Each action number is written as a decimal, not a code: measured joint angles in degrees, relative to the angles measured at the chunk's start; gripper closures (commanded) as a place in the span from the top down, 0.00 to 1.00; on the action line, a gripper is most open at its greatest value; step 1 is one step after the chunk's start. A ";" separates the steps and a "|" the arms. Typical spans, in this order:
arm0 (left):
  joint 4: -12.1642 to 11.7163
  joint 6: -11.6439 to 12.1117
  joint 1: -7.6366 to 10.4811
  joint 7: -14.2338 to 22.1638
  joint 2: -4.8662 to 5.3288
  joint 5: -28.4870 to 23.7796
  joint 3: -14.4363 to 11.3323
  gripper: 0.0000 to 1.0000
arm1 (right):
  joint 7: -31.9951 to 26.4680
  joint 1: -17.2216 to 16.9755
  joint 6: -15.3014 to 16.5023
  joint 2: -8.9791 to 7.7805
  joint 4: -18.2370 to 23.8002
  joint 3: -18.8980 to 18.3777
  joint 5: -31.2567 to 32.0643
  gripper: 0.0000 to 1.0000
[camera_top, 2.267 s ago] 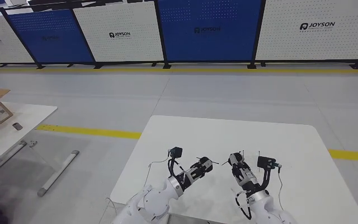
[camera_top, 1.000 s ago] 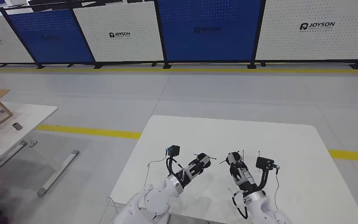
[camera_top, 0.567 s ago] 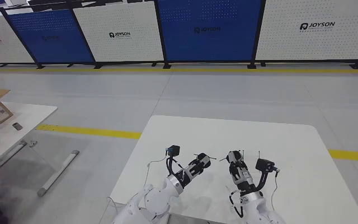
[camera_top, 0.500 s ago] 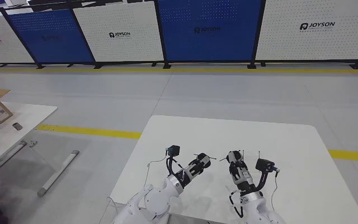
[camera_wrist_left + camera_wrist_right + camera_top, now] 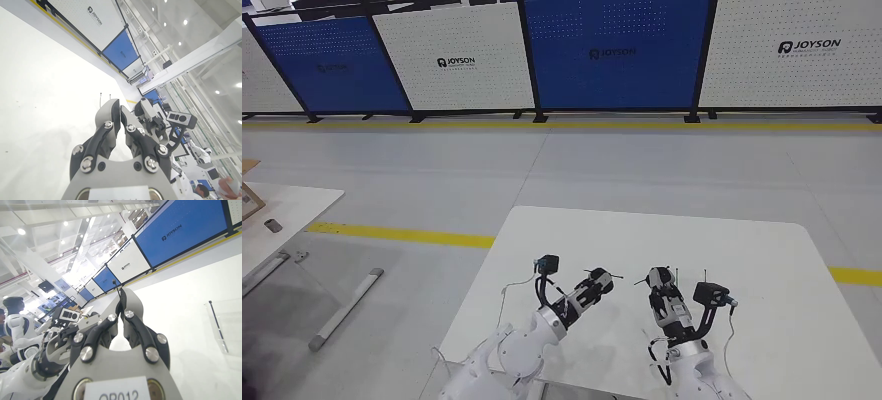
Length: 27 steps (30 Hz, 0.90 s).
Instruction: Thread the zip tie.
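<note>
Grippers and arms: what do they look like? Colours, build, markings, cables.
Left gripper and right gripper match: grey metal base plate with a white label, black link bars on silver pins, pale grey curved fingers with black ribbed pads. The left arm and right arm are white shells with black joints, black wrist camera boxes, thin cables.

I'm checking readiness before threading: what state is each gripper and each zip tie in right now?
left gripper: shut on thin black strip.
thin black strip: pinched at the fingertips, too small to identify.
right gripper: shut on zip tie.
zip tie: held, head end free beyond the tips.
spare zip tie: standing in clear holder, untouched.
</note>
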State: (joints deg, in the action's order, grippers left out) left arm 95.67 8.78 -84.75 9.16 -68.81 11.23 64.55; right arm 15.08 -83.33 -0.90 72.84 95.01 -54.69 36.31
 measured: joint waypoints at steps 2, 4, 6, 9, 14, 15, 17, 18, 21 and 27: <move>-0.39 0.55 -0.09 2.07 0.29 0.32 0.73 0.00 | 0.00 0.00 0.00 0.00 0.00 0.00 0.00 0.00; -0.99 0.67 -0.47 3.12 0.49 0.11 1.43 0.00 | 0.00 0.00 0.00 0.00 0.00 0.00 0.00 0.00; -1.61 1.17 -0.74 4.36 0.65 0.54 1.46 0.00 | 0.00 0.00 0.00 0.00 0.00 0.00 0.00 0.00; -2.03 3.33 -1.09 7.29 0.80 -1.16 1.16 0.00 | 0.00 0.00 0.00 0.00 0.00 0.00 0.01 0.00; -1.81 5.45 -1.16 7.68 0.95 -3.52 1.91 0.00 | 0.00 0.00 0.00 0.00 0.00 0.00 0.01 0.00; -1.56 5.78 -1.15 7.34 0.96 -4.04 2.03 0.00 | 0.00 0.00 0.00 0.00 0.00 0.00 0.01 0.00; -1.21 6.01 -1.07 6.45 0.93 -4.36 2.12 0.00 | 0.00 0.00 0.00 0.00 0.00 0.00 0.01 0.00; -1.03 5.95 -0.93 5.65 0.89 -3.96 2.06 0.00 | 0.00 0.00 0.00 0.00 0.00 0.00 0.01 0.00; -0.95 5.82 -0.85 4.99 0.87 -3.30 1.94 0.00 | 0.00 0.00 0.00 0.00 0.00 0.00 0.01 0.00; -0.96 5.82 -0.86 5.06 0.87 -3.34 1.94 0.00 | -0.01 -0.31 0.76 0.07 0.42 0.00 -0.20 0.00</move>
State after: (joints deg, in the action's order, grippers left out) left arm 94.71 14.60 -85.61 14.22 -67.94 7.89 66.49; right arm 15.06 -83.64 -0.13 72.91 95.43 -54.69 36.11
